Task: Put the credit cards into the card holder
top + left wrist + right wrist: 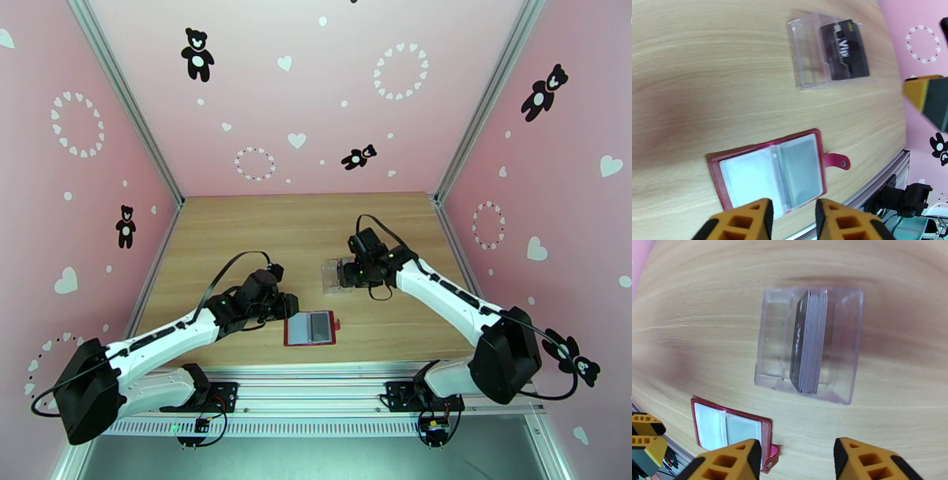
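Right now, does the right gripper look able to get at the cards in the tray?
Probably yes. The right gripper is open above the tray, and the cards stand on edge with their top edges exposed. Nothing lies between, though the tray's walls may crowd the fingers.

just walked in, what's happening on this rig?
Card-loading job. The card holder lies open on the table near the front edge, sleeves up. The left gripper hovers beside it, jaws apart, empty. The credit cards stand on edge as a stack in a clear tray farther back, with the right gripper above it, open and holding nothing. Whether any sleeve holds a card, I can't tell.
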`<state>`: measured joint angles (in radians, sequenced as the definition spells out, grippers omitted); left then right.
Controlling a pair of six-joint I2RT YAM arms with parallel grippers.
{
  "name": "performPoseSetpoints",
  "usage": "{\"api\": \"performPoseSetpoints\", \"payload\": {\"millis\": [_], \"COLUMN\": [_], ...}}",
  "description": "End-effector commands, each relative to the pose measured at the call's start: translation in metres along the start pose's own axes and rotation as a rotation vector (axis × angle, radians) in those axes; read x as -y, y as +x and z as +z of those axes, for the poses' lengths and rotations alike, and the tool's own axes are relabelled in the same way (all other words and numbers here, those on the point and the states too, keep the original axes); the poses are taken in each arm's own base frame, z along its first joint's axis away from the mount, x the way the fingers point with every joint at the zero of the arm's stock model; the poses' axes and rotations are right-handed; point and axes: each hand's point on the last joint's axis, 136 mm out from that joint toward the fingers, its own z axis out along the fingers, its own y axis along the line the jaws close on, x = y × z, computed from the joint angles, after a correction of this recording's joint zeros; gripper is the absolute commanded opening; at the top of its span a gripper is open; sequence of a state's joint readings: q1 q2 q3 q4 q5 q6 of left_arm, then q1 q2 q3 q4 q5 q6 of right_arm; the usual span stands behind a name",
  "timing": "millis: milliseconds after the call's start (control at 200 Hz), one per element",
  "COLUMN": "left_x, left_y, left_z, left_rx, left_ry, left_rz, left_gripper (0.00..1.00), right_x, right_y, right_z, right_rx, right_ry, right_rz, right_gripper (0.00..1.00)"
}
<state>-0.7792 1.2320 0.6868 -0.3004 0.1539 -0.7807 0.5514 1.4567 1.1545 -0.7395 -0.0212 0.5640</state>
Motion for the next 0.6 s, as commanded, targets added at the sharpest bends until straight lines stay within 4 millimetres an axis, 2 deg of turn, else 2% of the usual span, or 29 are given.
{"api": "performPoseSetpoints", "payload": {"millis": [0, 60, 85, 95, 120, 300, 420, 595], "left_x": [0.014, 0.018, 0.014, 0.021, 0.024, 0.029, 0.039, 0.041], "left_y": [-0.014, -0.020, -0.019, -0.026, -0.031, -0.060, -0.073, -0.086], "left_z": [0.009, 0.016, 0.020, 0.020, 0.023, 0.047, 0.072, 0.108], "left_rx": [-0.014, -0.020, -0.030, -0.020, -0.021, -0.032, -0.064, -0.095], "left_ry": [0.021, 0.012, -0.003, 0.009, 0.012, -0.008, -0.001, -0.031], "left_rz": [0.026, 0.034, 0.034, 0.035, 0.033, 0.022, 0.024, 0.026], "left_gripper": [0.35, 0.35, 0.35, 0.35, 0.35, 0.35, 0.35, 0.35], "right_x": [0.008, 0.009, 0.009, 0.010, 0.011, 0.011, 0.017, 0.020], "right_y": [-0.002, -0.007, -0.009, -0.009, -0.012, -0.019, -0.023, -0.028], "right_z": [0.005, 0.008, 0.011, 0.012, 0.014, 0.034, 0.044, 0.049], "right_rx": [-0.061, -0.067, -0.069, -0.070, -0.075, -0.145, -0.177, -0.192], "right_ry": [0.040, 0.055, 0.058, 0.059, 0.064, 0.064, 0.111, 0.139], "right_rz": [-0.037, -0.043, -0.049, -0.050, -0.050, -0.062, -0.082, -0.094], "right_gripper": [0.59, 0.60, 0.61, 0.62, 0.62, 0.64, 0.65, 0.67]}}
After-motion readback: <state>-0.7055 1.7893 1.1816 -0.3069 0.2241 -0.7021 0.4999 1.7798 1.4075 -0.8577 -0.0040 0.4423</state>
